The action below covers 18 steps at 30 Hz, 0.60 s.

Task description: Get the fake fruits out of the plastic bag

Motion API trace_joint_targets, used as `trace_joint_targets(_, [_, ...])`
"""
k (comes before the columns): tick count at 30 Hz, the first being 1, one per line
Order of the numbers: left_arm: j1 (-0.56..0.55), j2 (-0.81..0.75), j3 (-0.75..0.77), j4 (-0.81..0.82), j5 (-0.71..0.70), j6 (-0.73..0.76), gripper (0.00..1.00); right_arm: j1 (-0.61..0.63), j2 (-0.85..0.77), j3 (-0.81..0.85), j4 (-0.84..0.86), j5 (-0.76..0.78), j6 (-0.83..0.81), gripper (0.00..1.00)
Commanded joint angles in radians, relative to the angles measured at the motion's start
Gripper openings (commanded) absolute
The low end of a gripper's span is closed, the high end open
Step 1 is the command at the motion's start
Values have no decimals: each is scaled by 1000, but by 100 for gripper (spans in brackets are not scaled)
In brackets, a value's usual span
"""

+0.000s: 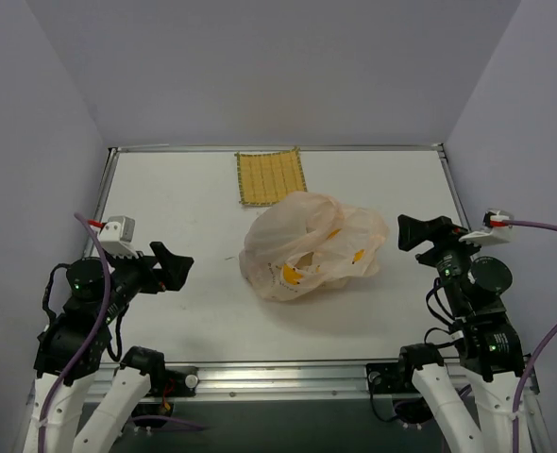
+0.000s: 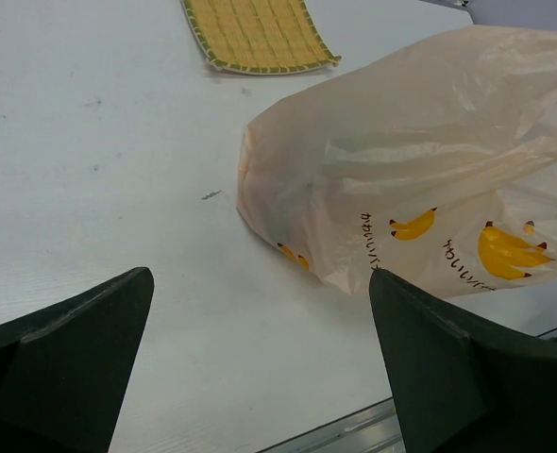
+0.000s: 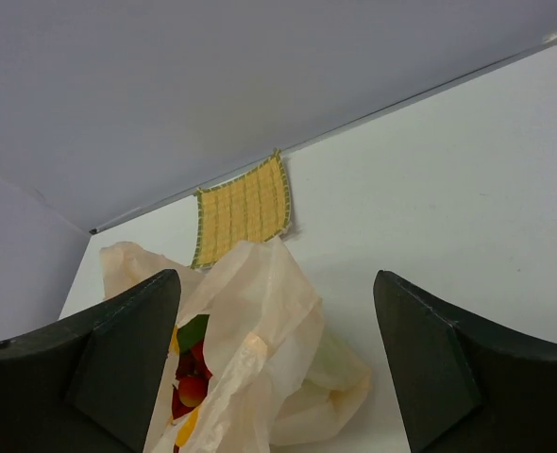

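The pale peach plastic bag [image 1: 312, 247] lies crumpled in the middle of the table, with yellow banana prints on it; it also shows in the left wrist view [image 2: 420, 179] and the right wrist view [image 3: 260, 311]. Through its mouth I see red berries with a green leaf [image 3: 190, 370]. The lime-green fruit and the pear are hidden. My left gripper [image 1: 177, 267] is open and empty, left of the bag and apart from it. My right gripper [image 1: 413, 233] is open and empty, just right of the bag.
A square yellow woven mat [image 1: 271, 176] lies behind the bag, near the back edge; it also shows in the left wrist view [image 2: 257, 33] and the right wrist view [image 3: 242, 209]. A metal rail [image 1: 278, 373] runs along the near table edge.
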Motion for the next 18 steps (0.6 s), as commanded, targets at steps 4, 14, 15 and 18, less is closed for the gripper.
trace_joint_targets(4, [3, 44, 62, 60, 59, -52, 97, 3, -17, -30, 4, -4, -5, 79])
trace_joint_targets(14, [-148, 227, 40, 422, 151, -256, 98, 3, 20, -100, 27, -163, 7, 92])
trace_joint_targets(15, [-203, 265, 53, 422, 57, -244, 98, 3, 24, -103, 36, -179, 10, 93])
trace_joint_targets(18, [-459, 361, 115, 405, -122, -183, 97, 3, 47, -116, 48, -232, 4, 93])
